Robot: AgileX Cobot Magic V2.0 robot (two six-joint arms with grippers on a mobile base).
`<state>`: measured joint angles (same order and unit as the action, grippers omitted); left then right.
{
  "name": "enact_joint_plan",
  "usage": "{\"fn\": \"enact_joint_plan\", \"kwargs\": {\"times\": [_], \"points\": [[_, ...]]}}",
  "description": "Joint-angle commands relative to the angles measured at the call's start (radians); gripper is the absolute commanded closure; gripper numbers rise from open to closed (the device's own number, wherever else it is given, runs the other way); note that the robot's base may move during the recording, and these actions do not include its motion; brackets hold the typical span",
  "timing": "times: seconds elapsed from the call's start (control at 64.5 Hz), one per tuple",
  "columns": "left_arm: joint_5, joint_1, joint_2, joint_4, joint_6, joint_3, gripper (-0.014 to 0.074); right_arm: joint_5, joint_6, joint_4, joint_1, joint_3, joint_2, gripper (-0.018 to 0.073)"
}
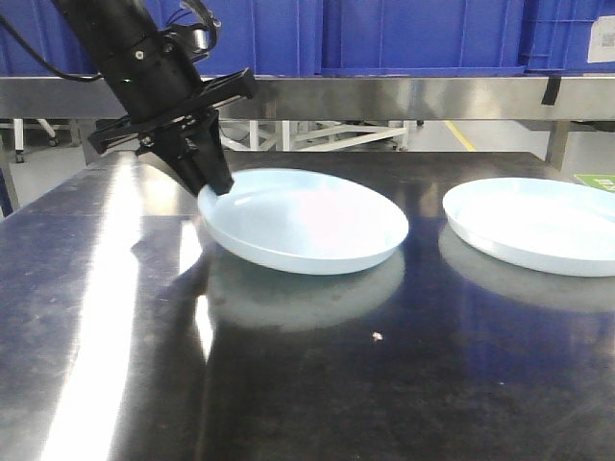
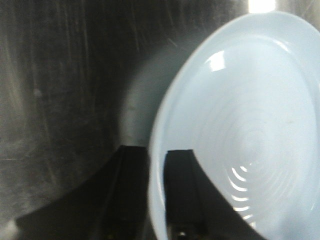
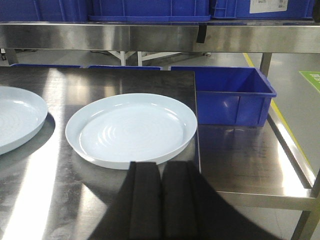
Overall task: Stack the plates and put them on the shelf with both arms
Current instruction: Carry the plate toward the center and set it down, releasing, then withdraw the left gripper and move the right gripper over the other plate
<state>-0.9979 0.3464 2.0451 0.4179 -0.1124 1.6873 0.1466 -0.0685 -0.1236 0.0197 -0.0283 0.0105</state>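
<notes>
Two pale bluish-white plates lie on the dark steel tabletop (image 1: pixel 288 384). My left gripper (image 1: pixel 213 182) is shut on the left rim of the left plate (image 1: pixel 307 226), whose gripped side is tilted up. In the left wrist view the rim of this plate (image 2: pixel 240 125) runs between the two black fingers (image 2: pixel 182 190) of the gripper (image 2: pixel 156 156). The right plate (image 1: pixel 538 226) lies flat and free. In the right wrist view my right gripper (image 3: pixel 161 167) is shut on nothing, just short of the near rim of that plate (image 3: pixel 132 130). The shelf (image 1: pixel 404 96) runs behind the table.
Blue plastic bins (image 1: pixel 423 34) stand on the shelf's upper tier. Another blue bin (image 3: pixel 230 95) sits on a lower steel tier right of the tabletop, past the table's right edge (image 3: pixel 196 125). The left plate's edge (image 3: pixel 15 120) shows at the far left of the right wrist view.
</notes>
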Motion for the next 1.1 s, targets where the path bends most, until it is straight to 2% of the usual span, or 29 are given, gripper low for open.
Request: {"fn": "enact_joint_plan", "kwargs": {"times": [0.0, 0.186, 0.357, 0.481, 0.713, 0.992, 1.086], "points": [[0.026, 0.006, -0.071, 0.004, 0.001, 0.03, 0.0262, -0.08, -0.008, 0.004, 0.004, -0.001, 0.02, 0.0503], [0.03, 0.006, -0.136, -0.054, 0.001, 0.028, 0.0282, -0.08, -0.008, 0.004, 0.004, -0.001, 0.02, 0.0503], [0.094, 0.013, -0.24, -0.138, 0.001, -0.033, 0.0404, -0.08, -0.008, 0.004, 0.004, -0.001, 0.02, 0.0503], [0.255, 0.016, -0.342, -0.201, 0.001, -0.151, 0.052, -0.08, -0.008, 0.004, 0.004, -0.001, 0.02, 0.0503], [0.569, 0.016, -0.567, -0.346, 0.001, -0.478, 0.0511, -0.08, -0.008, 0.004, 0.004, -0.001, 0.02, 0.0503], [0.934, 0.001, -0.897, -0.365, 0.001, -0.912, 0.0511, -0.08, -0.008, 0.004, 0.004, -0.001, 0.02, 0.0503], [0.998, -0.021, -1.007, -0.365, 0.001, -1.02, 0.0511, -0.08, -0.008, 0.004, 0.004, -0.001, 0.02, 0.0503]]}}
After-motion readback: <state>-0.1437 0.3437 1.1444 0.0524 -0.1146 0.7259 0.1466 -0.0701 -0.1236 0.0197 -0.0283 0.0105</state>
